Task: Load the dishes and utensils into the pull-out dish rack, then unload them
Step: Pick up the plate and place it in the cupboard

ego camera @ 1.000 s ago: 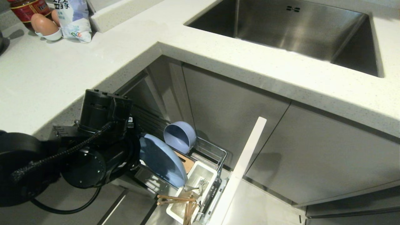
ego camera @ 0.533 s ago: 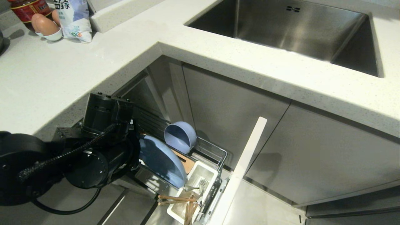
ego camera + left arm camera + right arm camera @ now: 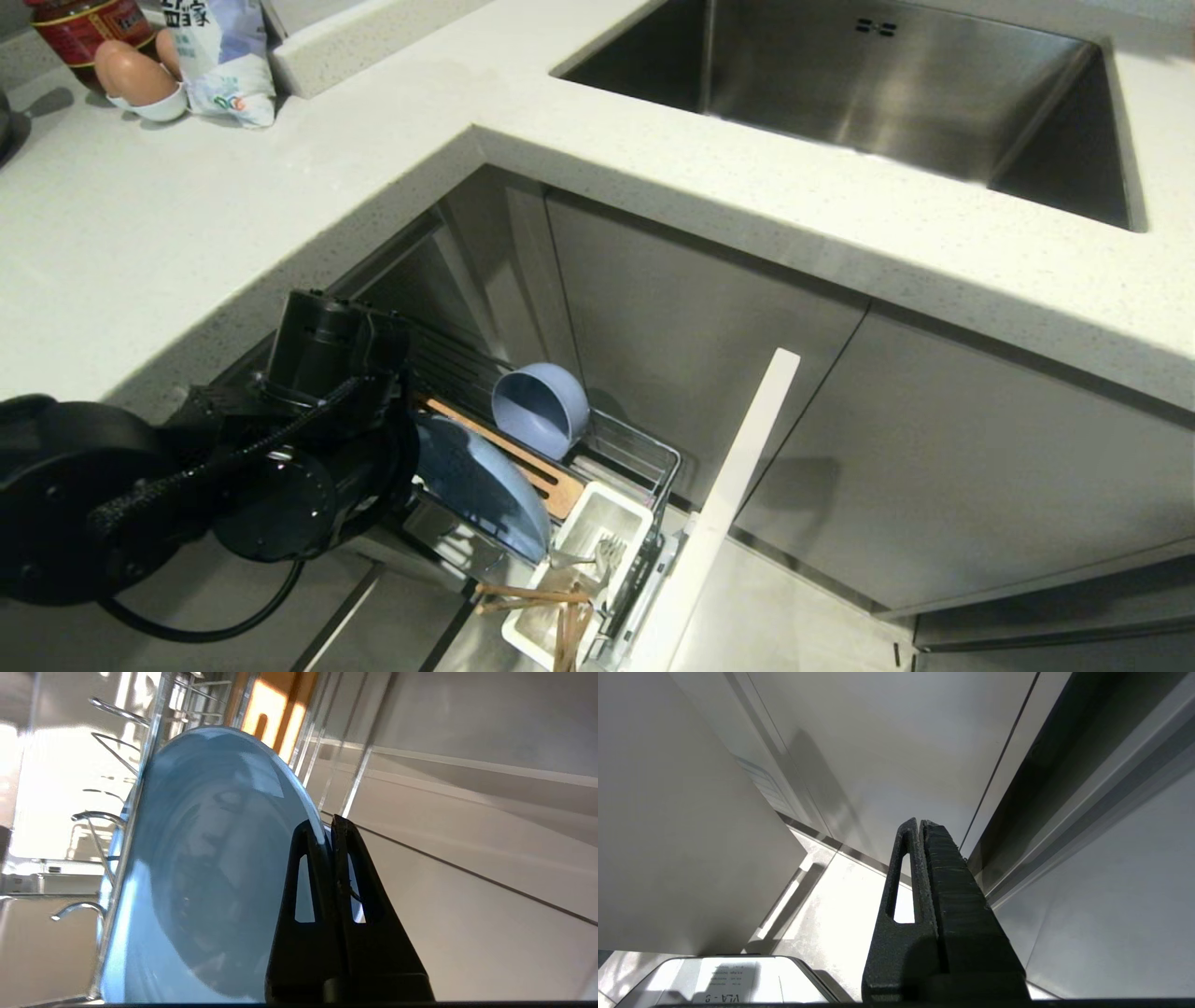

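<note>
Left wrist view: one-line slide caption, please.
Left gripper shut on the rim of the light blue round plate, standing on edge in the chrome wire rack.

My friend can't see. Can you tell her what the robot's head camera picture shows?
A black robot arm's left gripper holds a blue plate by its rim over a pulled-out dish rack under a white counter. A blue bowl sits behind it; chopsticks lie in front.

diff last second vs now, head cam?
The left gripper, shut on the plate rim, has drawn the plate down and toward the robot, uncovering more of the wooden strip. The bowl, chopsticks, cutlery box and front panel stayed put.
</note>
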